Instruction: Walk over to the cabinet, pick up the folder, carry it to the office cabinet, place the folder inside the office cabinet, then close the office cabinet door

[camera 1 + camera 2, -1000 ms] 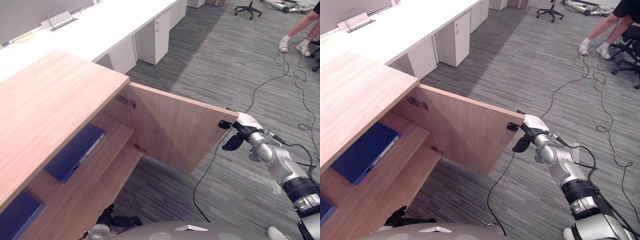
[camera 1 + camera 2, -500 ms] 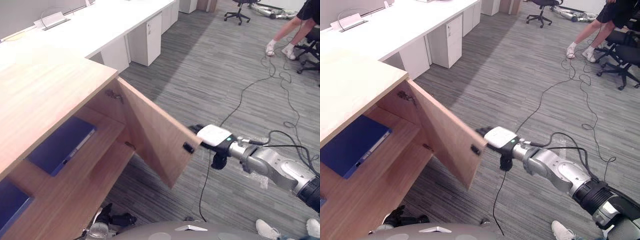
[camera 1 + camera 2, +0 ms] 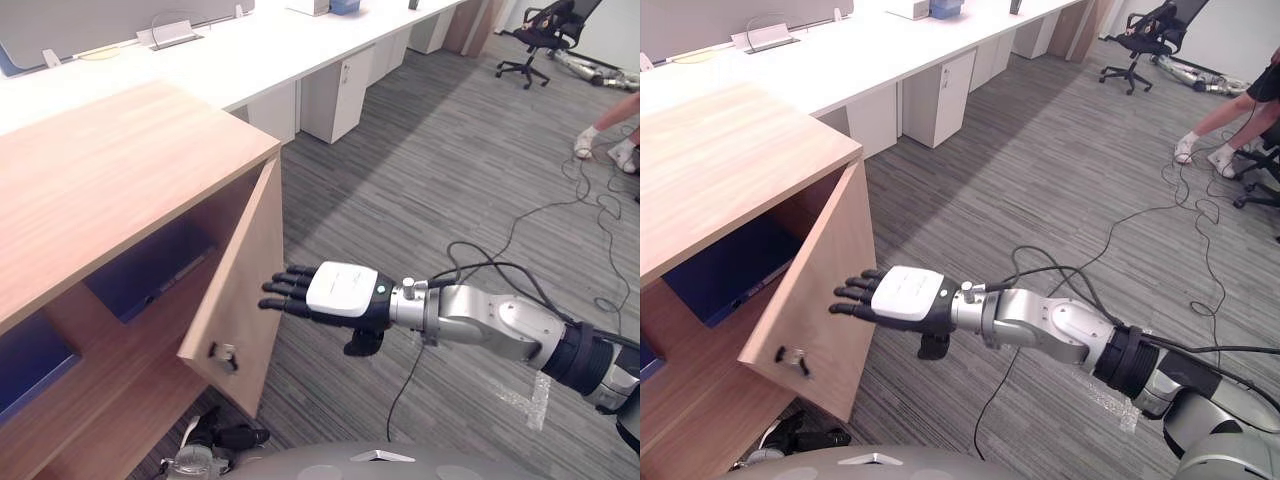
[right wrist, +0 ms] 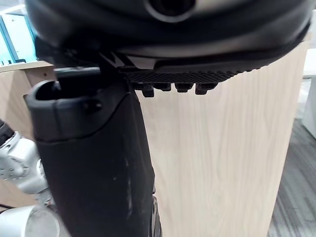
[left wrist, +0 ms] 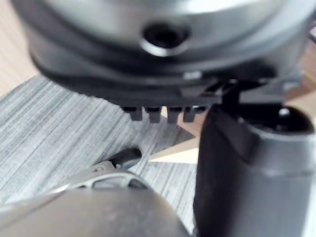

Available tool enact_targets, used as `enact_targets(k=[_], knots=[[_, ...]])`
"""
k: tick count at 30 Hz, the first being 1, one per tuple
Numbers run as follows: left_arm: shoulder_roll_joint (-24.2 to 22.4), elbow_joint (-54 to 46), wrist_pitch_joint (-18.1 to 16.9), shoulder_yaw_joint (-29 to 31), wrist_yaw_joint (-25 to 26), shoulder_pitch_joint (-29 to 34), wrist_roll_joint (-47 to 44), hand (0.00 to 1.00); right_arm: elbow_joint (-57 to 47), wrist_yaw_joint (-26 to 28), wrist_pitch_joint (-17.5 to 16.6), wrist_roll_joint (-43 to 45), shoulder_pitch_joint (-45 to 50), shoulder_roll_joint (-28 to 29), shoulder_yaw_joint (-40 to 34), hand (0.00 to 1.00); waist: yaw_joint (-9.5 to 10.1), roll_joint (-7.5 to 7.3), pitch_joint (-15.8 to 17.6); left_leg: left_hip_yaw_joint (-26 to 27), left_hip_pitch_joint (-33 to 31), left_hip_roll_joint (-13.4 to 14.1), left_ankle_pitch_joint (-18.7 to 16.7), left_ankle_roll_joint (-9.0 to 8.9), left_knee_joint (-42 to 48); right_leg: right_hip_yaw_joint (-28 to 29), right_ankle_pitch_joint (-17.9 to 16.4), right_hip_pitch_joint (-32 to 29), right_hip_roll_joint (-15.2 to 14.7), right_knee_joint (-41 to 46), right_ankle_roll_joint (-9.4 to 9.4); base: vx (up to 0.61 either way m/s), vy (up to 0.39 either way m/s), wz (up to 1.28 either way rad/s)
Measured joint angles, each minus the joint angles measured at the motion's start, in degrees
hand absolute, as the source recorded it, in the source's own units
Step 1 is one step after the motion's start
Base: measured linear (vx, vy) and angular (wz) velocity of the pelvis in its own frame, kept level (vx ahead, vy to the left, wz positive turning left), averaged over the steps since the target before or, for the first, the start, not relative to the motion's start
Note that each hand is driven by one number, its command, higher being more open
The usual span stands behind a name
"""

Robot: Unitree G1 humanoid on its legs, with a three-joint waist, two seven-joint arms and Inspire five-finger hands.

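The blue folder (image 3: 150,270) lies flat on the upper shelf inside the wooden office cabinet (image 3: 110,180), dark in the shade under the cabinet's top, with a pale strip along one edge. There's another blue item (image 3: 30,360) beside it at about the same level, at the near corner. The cabinet door (image 3: 245,280) stands partway open, angled out over the grey carpet (image 3: 1040,150), a small dark fitting (image 3: 222,353) near the top free corner of its outer side.

Now the right hand (image 3: 340,292): it's flat and open, holding nothing, fingers (image 3: 285,290) straight and side by side with the tips against the door's outer face (the wrist view shows pale wood grain right past the fingertips). The left hand (image 5: 163,111) hangs low, fingers relaxed, empty. Off at the back, a person's legs (image 3: 1225,125) and an office chair (image 3: 540,25) beside the white desks (image 3: 250,60).
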Motion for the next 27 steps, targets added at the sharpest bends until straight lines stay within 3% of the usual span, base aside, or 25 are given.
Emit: enact_targets(k=[8,14,18,23,26,27], knots=[[-0.1,-0.3,-0.4,0.2,-0.9,0.1,0.0,1.0,3.6,1.7,0.4,1.9,8.5,0.6,0.6,1.0,1.02,0.21,0.1,-2.6,-1.3,0.0,0.3,0.57,0.0,-2.3,-1.1,0.1,0.0,0.8,0.27,-0.01,0.025,0.16],[-0.1,-1.5,-0.6,0.2,-1.1,0.2,0.0,1.0,13.8,2.3,1.7,-0.7,18.4,3.3,-5.6,1.0,1.48,0.55,0.5,-5.1,-2.8,-1.1,0.8,0.91,0.0,-5.2,-2.6,-0.5,-1.4,3.4,0.84,0.03,0.042,0.26],[-0.4,-2.6,-0.6,-0.1,-1.3,0.5,0.1,1.0,24.3,2.3,3.6,-3.5,26.1,6.5,-12.9,1.0,1.51,0.96,1.0,-7.0,-2.9,-3.0,0.8,1.16,0.0,-7.2,-4.3,-0.2,-3.8,6.3,2.09,0.06,0.057,0.27],[-0.7,-3.6,-1.5,-0.1,-1.5,1.2,0.1,1.0,36.4,1.7,6.4,-7.6,34.2,15.9,-21.9,1.0,1.36,1.42,1.8,-9.1,-3.0,-5.3,0.2,1.87,0.0,-9.5,-6.3,0.1,-7.0,9.7,3.76,0.07,0.051,0.28],[-0.8,-4.0,-1.5,-0.5,-1.4,1.3,0.1,1.0,49.3,-0.8,9.6,-7.5,35.5,26.9,-30.7,1.0,1.16,1.47,2.0,-10.7,-3.1,-6.9,-0.3,2.3,0.1,-11.3,-7.4,0.7,-8.8,11.4,4.81,0.07,0.049,0.34],[-0.8,-4.1,-1.5,-0.6,-1.4,1.3,0.1,1.0,56.5,-3.0,12.1,-6.3,34.1,31.7,-35.4,1.0,1.25,1.43,2.0,-11.2,-3.1,-7.6,-0.5,2.51,0.1,-12.0,-7.8,0.7,-9.3,12.0,5.13,0.02,0.038,0.24]])
